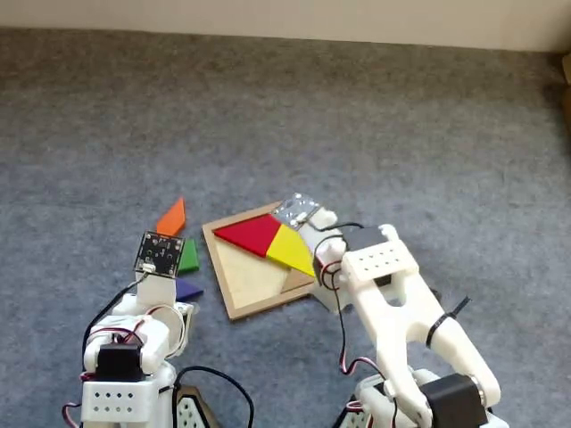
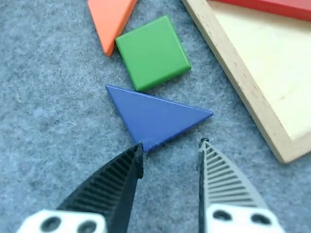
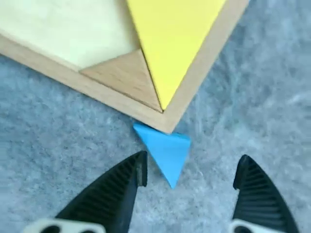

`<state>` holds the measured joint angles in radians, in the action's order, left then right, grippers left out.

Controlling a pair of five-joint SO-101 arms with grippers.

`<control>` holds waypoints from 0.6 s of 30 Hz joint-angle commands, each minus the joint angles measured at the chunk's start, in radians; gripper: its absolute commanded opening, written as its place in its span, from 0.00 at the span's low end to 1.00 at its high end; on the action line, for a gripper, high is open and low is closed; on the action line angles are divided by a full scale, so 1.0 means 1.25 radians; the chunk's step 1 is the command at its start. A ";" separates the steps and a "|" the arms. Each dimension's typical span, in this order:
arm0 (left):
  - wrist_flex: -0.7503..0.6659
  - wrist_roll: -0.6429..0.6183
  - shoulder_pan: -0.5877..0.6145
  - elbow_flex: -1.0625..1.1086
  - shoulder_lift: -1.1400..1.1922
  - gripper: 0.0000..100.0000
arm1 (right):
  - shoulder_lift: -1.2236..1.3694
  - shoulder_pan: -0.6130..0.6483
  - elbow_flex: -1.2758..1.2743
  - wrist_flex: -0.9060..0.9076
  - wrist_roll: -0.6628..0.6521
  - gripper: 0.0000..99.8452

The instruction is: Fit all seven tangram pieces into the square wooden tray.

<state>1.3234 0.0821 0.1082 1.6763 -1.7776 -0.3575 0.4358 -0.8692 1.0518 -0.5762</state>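
Left gripper [image 2: 171, 144] spread, tips at dark blue triangle [image 2: 155, 116], 8 o'clock of tray [image 1: 219, 267]; right gripper [image 3: 192, 158] spread around light blue triangle [image 3: 167, 150].

High cam: we look steeply down over the surface [image 1: 375, 116] from above and behind both arms, far enough back to take in the whole layout. Left wrist cam: we ride close above the left pincer [image 2: 171, 144], facing down past its tips, with the tray [image 2: 240, 73] rim off to the right. Right wrist cam: same mount over the right pincer [image 3: 193, 162], with a tray corner just ahead of its tips. All three share the tray.
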 commanded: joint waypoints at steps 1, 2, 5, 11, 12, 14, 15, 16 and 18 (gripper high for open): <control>0.002 -0.007 0.009 0.017 -0.034 0.19 | -0.004 0.018 -0.031 -0.074 -0.038 0.28; 0.002 -0.007 0.009 0.017 -0.034 0.19 | -0.004 0.021 -0.042 -0.084 -0.043 0.28; 0.002 -0.007 0.009 0.017 -0.034 0.19 | -0.004 0.031 -0.064 -0.091 -0.045 0.28; 0.002 -0.007 0.009 0.017 -0.034 0.19 | -0.004 0.040 -0.085 -0.098 -0.043 0.28; 0.002 -0.007 0.009 0.017 -0.034 0.19 | -0.004 0.040 -0.085 -0.098 -0.044 0.28; 0.002 -0.007 0.009 0.017 -0.034 0.19 | -0.004 0.040 -0.085 -0.099 -0.045 0.24; 0.002 -0.007 0.009 0.017 -0.034 0.19 | -0.004 0.040 -0.085 -0.111 -0.047 0.23; 0.002 -0.007 0.009 0.017 -0.034 0.19 | -0.003 0.040 -0.088 -0.128 -0.045 0.21; 0.002 -0.007 0.009 0.017 -0.034 0.19 | 0.001 0.040 -0.102 -0.154 -0.047 0.19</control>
<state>1.3234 0.0821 0.1082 1.6763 -1.7776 -0.3575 0.4757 -0.9812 0.9076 -0.6252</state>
